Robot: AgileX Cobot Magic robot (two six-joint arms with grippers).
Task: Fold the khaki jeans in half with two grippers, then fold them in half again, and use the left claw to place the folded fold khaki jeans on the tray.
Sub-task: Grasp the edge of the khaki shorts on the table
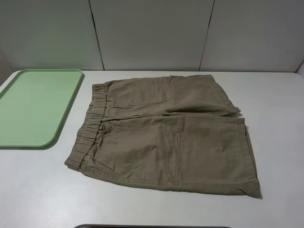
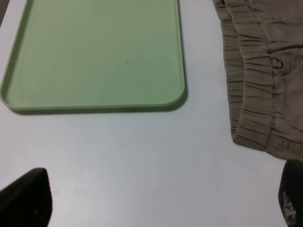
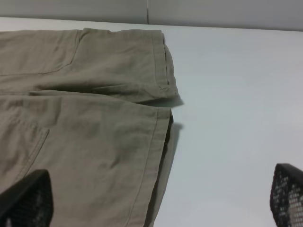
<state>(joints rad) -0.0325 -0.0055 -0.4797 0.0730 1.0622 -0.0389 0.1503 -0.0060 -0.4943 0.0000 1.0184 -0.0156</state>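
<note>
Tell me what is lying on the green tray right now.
Nothing visible: the tray shows bare green plastic in both views. The khaki jeans lie spread beside it on the table, apart from it. The tray's edge runs out of frame, so that strip is unseen.

No readable text anywhere.

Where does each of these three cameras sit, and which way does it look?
Exterior high: up high, looking down on the table, the tray and the khaki jeans; no arm shows.
Left wrist: on the left arm, looking past the open left claw at the tray and the waistband.
Right wrist: on the right arm, looking past the open right claw at the leg hems.
Shared: all three see the jeans; the high and left wrist views share the tray.
</note>
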